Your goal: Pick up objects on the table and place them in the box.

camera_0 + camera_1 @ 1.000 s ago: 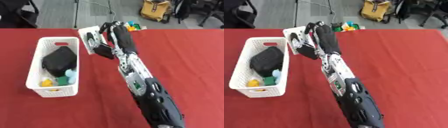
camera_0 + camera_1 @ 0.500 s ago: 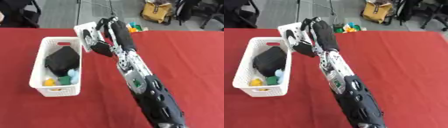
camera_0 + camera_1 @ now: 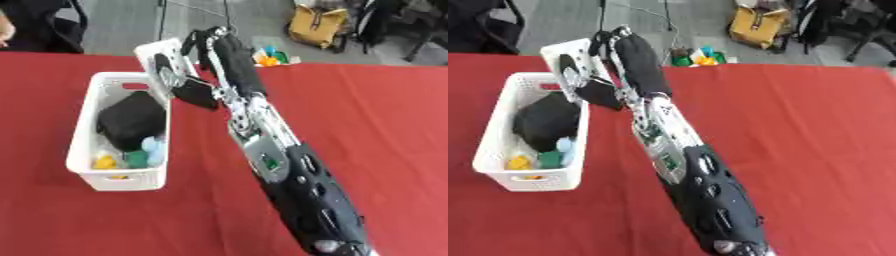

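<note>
Left eye view: a red cloth-covered table [image 3: 367, 125] fills most of the frame, with grey floor [image 3: 114, 25] beyond its far edge. On that floor sit a yellow bag [image 3: 317, 26] and a small cluster of coloured toys [image 3: 269, 56]. A white plastic basket [image 3: 92, 172] with slotted walls stands on the table's left part; it holds a soft black pouch [image 3: 131, 120], a yellow piece [image 3: 105, 162], a green block [image 3: 136, 159] and a pale blue piece [image 3: 154, 148]. The right hand [image 3: 199, 62], black and glossy on a long jointed arm, has its fingers curled round a flat white box [image 3: 157, 62], held above the basket's far right corner.

Right eye view: the same arm runs from the lower edge up to the basket [image 3: 496, 175]. The left hand does not show.
</note>
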Controlling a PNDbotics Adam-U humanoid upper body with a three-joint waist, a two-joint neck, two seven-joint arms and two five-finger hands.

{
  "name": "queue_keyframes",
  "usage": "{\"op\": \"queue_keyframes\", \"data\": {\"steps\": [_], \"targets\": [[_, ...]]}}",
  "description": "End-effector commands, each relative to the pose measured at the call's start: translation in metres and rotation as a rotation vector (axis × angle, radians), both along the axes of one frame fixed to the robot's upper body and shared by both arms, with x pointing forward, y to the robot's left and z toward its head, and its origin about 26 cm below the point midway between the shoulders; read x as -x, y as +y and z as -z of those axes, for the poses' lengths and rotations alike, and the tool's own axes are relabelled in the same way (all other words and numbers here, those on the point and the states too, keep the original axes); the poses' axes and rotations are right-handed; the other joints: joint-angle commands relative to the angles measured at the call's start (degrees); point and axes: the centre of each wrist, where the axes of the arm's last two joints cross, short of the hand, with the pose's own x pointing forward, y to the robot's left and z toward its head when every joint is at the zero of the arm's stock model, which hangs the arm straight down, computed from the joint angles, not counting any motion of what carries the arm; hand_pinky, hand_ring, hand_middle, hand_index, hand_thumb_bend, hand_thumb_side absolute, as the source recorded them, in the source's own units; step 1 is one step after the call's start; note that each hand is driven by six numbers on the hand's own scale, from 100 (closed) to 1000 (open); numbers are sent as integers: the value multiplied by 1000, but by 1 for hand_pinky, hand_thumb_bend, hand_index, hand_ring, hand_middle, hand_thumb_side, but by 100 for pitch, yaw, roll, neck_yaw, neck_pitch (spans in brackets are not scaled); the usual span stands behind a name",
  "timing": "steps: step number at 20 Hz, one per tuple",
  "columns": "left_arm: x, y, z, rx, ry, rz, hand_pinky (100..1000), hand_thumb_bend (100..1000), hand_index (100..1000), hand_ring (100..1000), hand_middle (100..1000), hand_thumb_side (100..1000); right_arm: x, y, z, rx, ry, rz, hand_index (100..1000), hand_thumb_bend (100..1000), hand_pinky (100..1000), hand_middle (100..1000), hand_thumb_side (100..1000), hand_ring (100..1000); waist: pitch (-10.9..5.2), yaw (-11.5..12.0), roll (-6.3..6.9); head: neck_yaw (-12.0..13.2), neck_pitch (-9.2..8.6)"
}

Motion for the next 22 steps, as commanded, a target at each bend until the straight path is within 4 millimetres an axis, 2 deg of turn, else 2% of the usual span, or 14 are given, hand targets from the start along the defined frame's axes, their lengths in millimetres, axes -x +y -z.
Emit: {"op": "queue_keyframes", "data": {"steps": [1, 9, 10, 11, 22], "targets": [[2, -2, -8, 8, -35, 14, 498, 140, 794, 960, 967, 1000, 0, 0, -11, 25, -45, -11, 536, 119, 661, 253, 574, 653, -121, 31, 15, -34, -85], [2, -4, -13, 54, -71, 13, 504, 145, 793, 957, 965, 1000, -7, 6, -4, 87, -47, -26, 536, 100, 662, 257, 593, 654, -48, 193, -39, -137, -143], [2, -4, -13, 59, -74, 12, 505, 130, 793, 957, 966, 1000, -9, 6, -3, 95, -46, -26, 536, 219, 662, 256, 523, 654, -40, 208, -43, -145, -152], [2, -4, -13, 65, -78, 11, 505, 146, 793, 957, 964, 1000, -10, 7, 0, 106, -42, -28, 536, 100, 662, 258, 597, 654, -28, 229, -48, -162, -167], [2, -6, -15, 72, -94, 4, 504, 145, 793, 957, 963, 1000, -17, 13, 16, 173, -9, -56, 562, 108, 678, 282, 601, 677, 44, 267, -48, -209, -212]]}}
